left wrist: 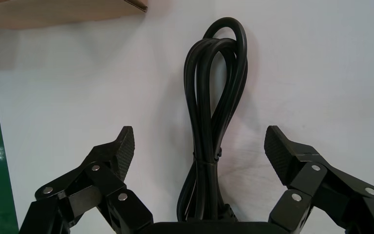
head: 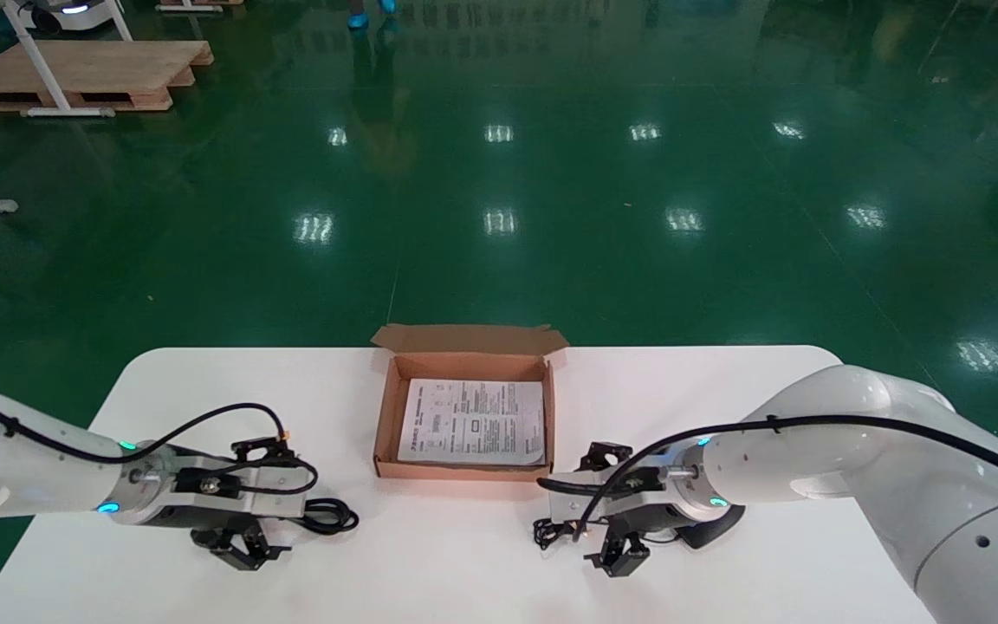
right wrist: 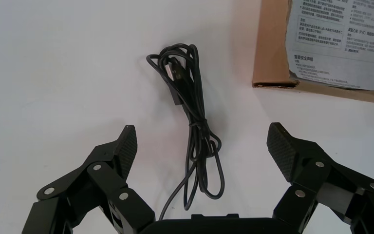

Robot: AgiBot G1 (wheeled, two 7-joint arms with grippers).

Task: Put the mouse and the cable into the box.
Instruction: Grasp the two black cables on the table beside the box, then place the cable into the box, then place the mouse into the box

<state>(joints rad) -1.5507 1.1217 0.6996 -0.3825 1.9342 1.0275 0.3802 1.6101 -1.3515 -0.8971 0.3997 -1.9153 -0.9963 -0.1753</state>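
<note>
Now we hover low in frame, fingers (left wrist: pixel 125 146) spread: left gripper (left wrist: pixel 199 134) over the cable (left wrist: pixel 205 156), right gripper (right wrist: pixel 200 129) over the mouse cord (right wrist: pixel 193 122); next, pinch.

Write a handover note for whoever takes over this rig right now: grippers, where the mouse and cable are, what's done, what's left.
Left gripper: open, holding nothing, fingers either side of the thick black cable lying on the table, left of the box.
Right gripper: open, over the bundled cord of the mouse, which lies partly hidden under that wrist, right of the box.
Box: open, only a paper sheet inside.
Done: nothing packed.
Left: put cable and mouse into the box.
</note>
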